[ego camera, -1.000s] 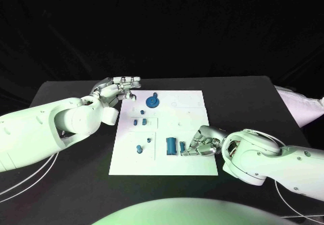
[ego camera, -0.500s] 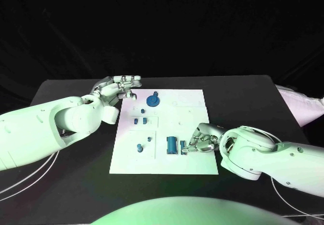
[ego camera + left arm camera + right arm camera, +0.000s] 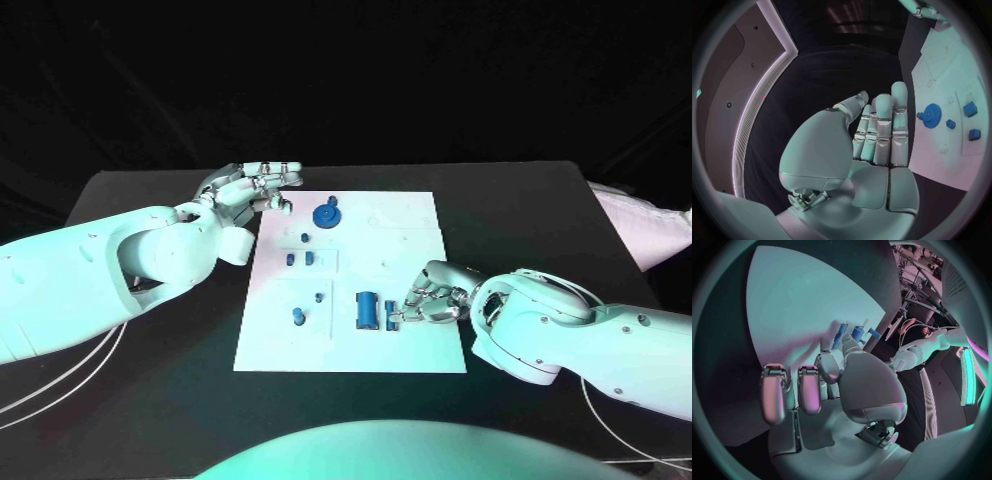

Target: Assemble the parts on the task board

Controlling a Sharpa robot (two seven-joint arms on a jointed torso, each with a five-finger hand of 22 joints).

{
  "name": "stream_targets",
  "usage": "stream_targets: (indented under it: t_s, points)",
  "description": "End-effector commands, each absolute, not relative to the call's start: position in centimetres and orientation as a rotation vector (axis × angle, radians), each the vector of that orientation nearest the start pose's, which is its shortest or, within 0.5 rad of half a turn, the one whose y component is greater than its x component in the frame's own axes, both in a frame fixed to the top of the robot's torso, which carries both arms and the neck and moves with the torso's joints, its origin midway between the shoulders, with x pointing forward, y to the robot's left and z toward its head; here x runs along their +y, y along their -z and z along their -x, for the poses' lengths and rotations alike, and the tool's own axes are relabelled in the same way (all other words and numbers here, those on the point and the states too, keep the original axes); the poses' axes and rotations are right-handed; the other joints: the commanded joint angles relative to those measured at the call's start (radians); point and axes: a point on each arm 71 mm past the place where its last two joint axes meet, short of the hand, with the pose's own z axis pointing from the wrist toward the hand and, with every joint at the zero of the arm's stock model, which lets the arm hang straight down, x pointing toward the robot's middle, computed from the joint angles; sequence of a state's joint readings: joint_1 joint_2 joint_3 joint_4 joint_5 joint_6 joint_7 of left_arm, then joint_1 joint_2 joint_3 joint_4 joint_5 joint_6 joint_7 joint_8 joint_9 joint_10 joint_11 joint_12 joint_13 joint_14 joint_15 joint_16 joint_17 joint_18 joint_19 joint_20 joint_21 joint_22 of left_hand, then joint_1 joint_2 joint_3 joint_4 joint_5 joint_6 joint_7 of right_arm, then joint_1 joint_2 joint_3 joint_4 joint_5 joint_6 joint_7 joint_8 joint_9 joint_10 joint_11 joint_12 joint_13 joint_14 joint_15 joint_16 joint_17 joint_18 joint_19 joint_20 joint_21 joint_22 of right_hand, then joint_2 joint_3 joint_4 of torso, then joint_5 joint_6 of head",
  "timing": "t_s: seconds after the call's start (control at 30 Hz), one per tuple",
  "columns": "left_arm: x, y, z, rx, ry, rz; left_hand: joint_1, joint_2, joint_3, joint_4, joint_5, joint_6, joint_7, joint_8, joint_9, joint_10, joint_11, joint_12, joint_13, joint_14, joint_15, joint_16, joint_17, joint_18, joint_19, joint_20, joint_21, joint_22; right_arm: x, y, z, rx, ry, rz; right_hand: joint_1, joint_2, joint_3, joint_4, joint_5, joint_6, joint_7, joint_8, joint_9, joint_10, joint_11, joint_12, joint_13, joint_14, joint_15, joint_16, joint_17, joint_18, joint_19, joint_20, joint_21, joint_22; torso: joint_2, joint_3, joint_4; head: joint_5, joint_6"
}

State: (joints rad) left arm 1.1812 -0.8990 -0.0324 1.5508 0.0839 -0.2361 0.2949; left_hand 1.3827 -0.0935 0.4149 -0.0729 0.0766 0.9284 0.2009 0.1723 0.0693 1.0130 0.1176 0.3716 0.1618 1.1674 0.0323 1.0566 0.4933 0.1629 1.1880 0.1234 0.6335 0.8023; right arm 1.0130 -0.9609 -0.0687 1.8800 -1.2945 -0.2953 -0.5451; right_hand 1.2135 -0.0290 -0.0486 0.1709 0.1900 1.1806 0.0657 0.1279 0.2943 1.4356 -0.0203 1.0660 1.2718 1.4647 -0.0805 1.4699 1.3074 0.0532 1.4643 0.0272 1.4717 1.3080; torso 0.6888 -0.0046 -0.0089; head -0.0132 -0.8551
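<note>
The white task board (image 3: 411, 232) lies mid-table. A blue gear (image 3: 329, 215) (image 3: 931, 112) stands near its far left corner. Small blue parts (image 3: 299, 260) (image 3: 970, 108) sit down its left side. A blue block (image 3: 366, 309) lies near the front, with a slim blue part (image 3: 391, 313) (image 3: 840, 335) just right of it. My right hand (image 3: 430, 296) (image 3: 836, 370) is held above the board, fingers curled in, thumb and a fingertip pinching the slim part. My left hand (image 3: 257, 185) (image 3: 879, 130) hovers off the board's far left corner, fingers straight and holding nothing.
The black table (image 3: 159, 200) surrounds the board, with bare strips to its left, right and front. My left forearm (image 3: 130, 260) stretches along the table's left side. My right forearm (image 3: 577, 335) covers the front right area.
My right hand has shifted slightly on the slim blue part, which has barely moved. The left hand stays where it was.
</note>
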Motion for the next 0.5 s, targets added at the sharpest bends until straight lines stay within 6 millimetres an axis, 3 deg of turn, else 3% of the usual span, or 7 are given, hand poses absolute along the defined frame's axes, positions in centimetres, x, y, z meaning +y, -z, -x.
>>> stream_targets:
  t_s: [0.03, 0.33, 0.5]
  points:
    - [22.3, 18.9, -48.0, 1.511, 1.58, 1.269, 0.003, 0.008, -0.005, 0.001, 0.007, -0.007, 0.001, 0.006, 0.001, -0.007, 0.003, 0.007, 0.001, -0.007, -0.001, 0.005, -0.001, 0.019, -0.002, 0.004, -0.007, 0.0, -18.2, 24.6, -37.6, 2.048, -0.638, -0.287, -0.006, 0.002, -0.013, 0.001, 0.009, -0.013, -0.001, -0.002, 0.003, -0.011, 0.006, -0.017, -0.009, 0.069, -0.001, -0.01, 0.062, -0.01, 0.021, -0.002, -0.001, 0.072, -0.001, -0.001, 0.0001, -0.005, 0.004]
    - [22.1, 19.2, -48.2, 1.506, 1.58, 1.271, 0.002, 0.008, -0.006, 0.002, 0.007, -0.008, 0.001, 0.008, 0.001, -0.009, 0.004, 0.009, 0.002, -0.008, -0.001, 0.005, -0.002, 0.019, -0.003, 0.004, -0.007, 0.0, -19.6, 22.4, -39.5, 1.96, -0.77, -0.442, 0.015, 0.011, -0.028, -0.011, 0.02, -0.064, 0.018, -0.032, -0.008, -0.017, 0.022, -0.017, -0.005, 0.069, 0.012, -0.011, 0.061, -0.01, 0.019, 0.009, -0.004, 0.07, -0.013, -0.0041, 0.0008, -0.009, 0.013]
    - [22.1, 19.8, -48.1, 1.502, 1.574, 1.283, 0.0, 0.009, -0.007, 0.003, 0.007, -0.008, 0.001, 0.009, 0.001, -0.009, 0.004, 0.011, 0.002, -0.009, 0.0, 0.005, -0.002, 0.019, -0.004, 0.004, -0.008, -0.001, -19.9, 21.6, -40.8, 1.905, -0.776, -0.428, 0.069, 0.008, -0.027, -0.052, -0.004, -0.064, 0.022, -0.033, -0.008, -0.025, 0.026, -0.024, -0.008, 0.069, 0.016, -0.013, 0.06, -0.009, 0.017, 0.015, -0.006, 0.067, -0.022, -0.0048, 0.0006, -0.006, 0.016]
